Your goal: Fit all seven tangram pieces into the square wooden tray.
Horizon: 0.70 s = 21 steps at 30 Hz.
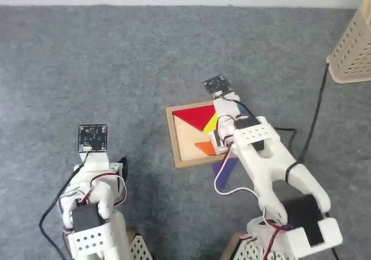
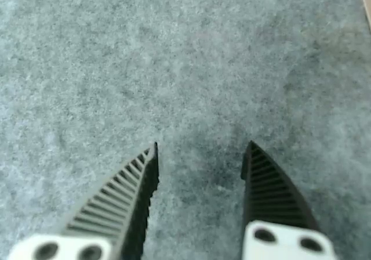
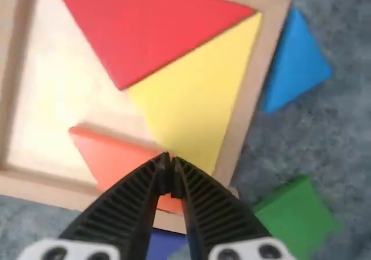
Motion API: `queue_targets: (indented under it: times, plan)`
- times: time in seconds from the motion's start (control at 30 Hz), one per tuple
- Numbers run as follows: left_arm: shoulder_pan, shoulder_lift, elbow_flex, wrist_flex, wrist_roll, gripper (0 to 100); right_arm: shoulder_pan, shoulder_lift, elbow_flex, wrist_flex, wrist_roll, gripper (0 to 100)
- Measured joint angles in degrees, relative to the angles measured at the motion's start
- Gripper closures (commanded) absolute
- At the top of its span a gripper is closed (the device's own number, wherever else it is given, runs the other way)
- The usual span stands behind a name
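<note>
1. Tangram pieces are partly placed. In the high view the square wooden tray (image 1: 174, 139) sits mid-desk, with the red triangle (image 3: 145, 28) at its 12 o'clock and the yellow triangle (image 3: 197, 109) at its 3 o'clock. Both lie flat and touch along one edge.
2. The orange piece (image 3: 110, 158) is at the tray's 5 o'clock. One end rides over the wooden rim, so it looks unseated.
3. The right jaws are closed on nothing, their tips together over the orange piece where it meets the rim.
4. The left jaws are spread open over bare grey desk (image 1: 87, 57), at the tray's 8 o'clock and well apart from it.
5. Outside the tray, the blue triangle (image 3: 293, 62) lies just beside the rim at 2 o'clock and the dark blue piece (image 1: 225, 167) at 5 o'clock. The green piece (image 3: 293, 216) is on the desk near that one.
6. The step in hand appears to be seating the orange piece.
7. The next move calls for nudging it inward with the closed tips until it drops flat beside the yellow triangle, without lifting that neighbour.
</note>
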Motion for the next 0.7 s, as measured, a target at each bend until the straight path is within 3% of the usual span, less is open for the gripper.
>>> queue_targets:
  times: [0.7]
  plan:
    - [0.00, 0.00, 0.00, 0.00, 0.00, 77, 6.86, -19.87, 4.57, 7.03, -0.18, 98.8]
